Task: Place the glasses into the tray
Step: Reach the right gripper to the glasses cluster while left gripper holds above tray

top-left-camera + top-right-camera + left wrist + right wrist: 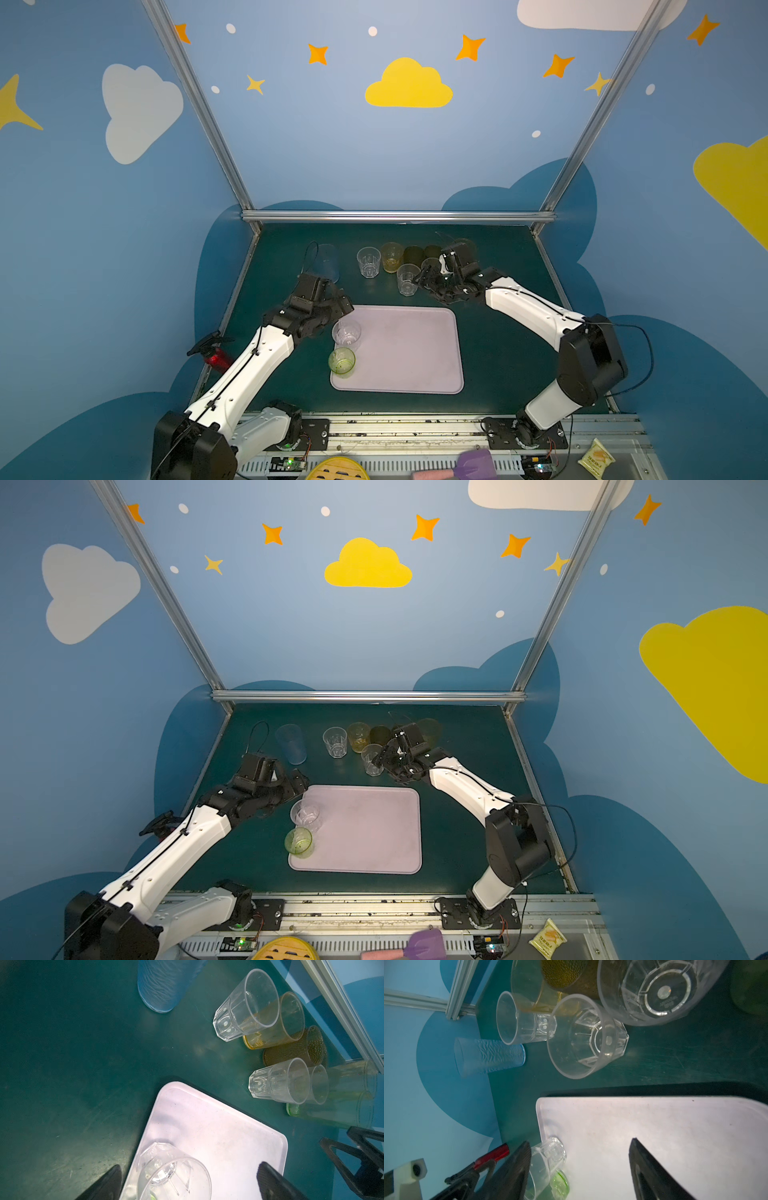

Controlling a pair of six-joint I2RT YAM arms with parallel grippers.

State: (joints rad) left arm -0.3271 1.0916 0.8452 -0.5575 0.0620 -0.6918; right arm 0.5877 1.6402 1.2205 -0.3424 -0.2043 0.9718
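Note:
The lilac tray (pixel 415 353) lies mid-table. A short clear glass (pixel 346 332) and a short green glass (pixel 342 362) stand upright along its left edge. My left gripper (pixel 338 316) is open, its fingers (pixel 270 1180) wide either side of that clear glass (pixel 174 1172) without touching it. Behind the tray stand a tall pale blue glass (pixel 326 262), a clear one (pixel 368 262), a yellow one (pixel 391 257) and two brown ones (pixel 413 253). My right gripper (pixel 424 282) is open and empty beside two more clear glasses (pixel 407 279). A tall green glass (pixel 467 246) shows behind that arm.
An aluminium rail (pixel 399 216) runs along the table's back edge. A red-handled tool (pixel 214 357) sits at the left edge by my left arm. In front of the table lie a purple spatula (pixel 473 463) and a yellow packet (pixel 596 457).

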